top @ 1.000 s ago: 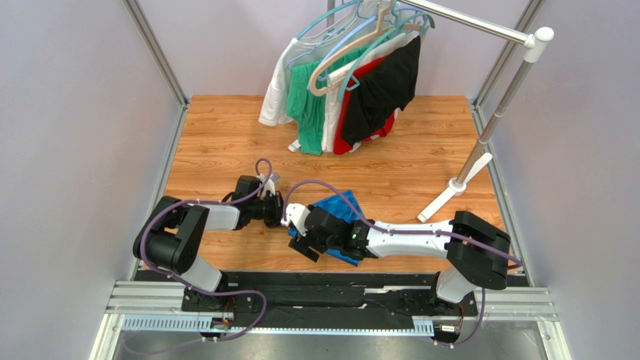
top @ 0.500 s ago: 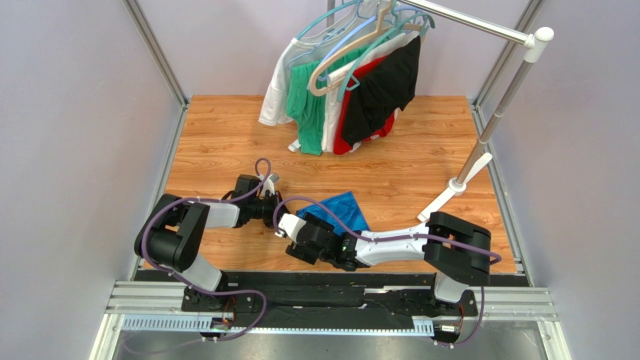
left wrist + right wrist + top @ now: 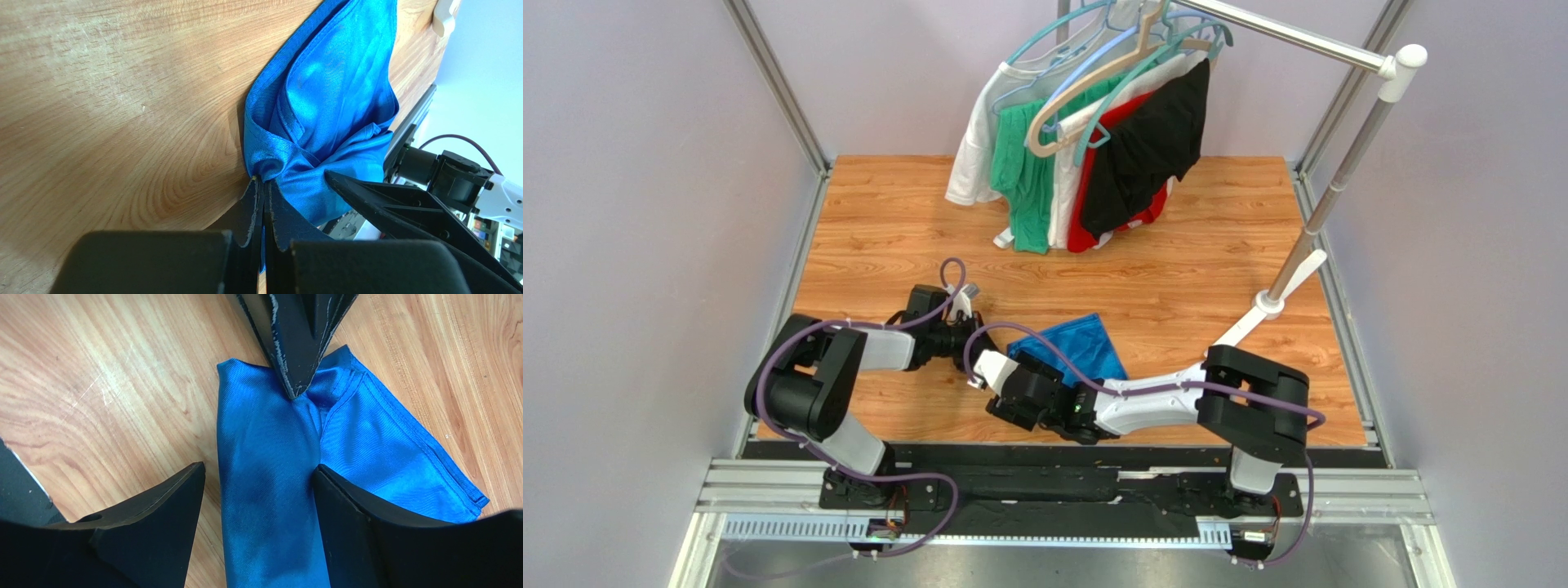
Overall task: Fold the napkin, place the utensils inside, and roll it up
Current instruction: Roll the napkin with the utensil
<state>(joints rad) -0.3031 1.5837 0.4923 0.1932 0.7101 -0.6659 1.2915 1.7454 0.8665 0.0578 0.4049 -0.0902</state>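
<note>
The blue napkin [image 3: 1078,343] lies crumpled on the wooden table [image 3: 879,233], near the front middle. My left gripper [image 3: 263,184] is shut on one bunched corner of the napkin [image 3: 325,92], low against the wood. My right gripper [image 3: 258,468] hovers open just in front of that corner, and a long fold of the napkin [image 3: 270,496] runs between its fingers [image 3: 166,502]. The left gripper's shut fingertips [image 3: 294,355] point down into the right wrist view. In the top view the two grippers [image 3: 972,346] [image 3: 999,386] nearly meet at the napkin's left end. No utensils are in view.
A clothes rack [image 3: 1308,233] stands at the back right, its foot [image 3: 1247,325] on the table. Green, white, red and black garments [image 3: 1087,147] hang from it at the back middle. Metal frame posts [image 3: 781,86] bound the table, and a black rail [image 3: 1063,472] runs along its near edge.
My right arm has swung left and nearer, uncovering more of the napkin, and its jaws have narrowed a little. The left gripper has held still on the corner.
</note>
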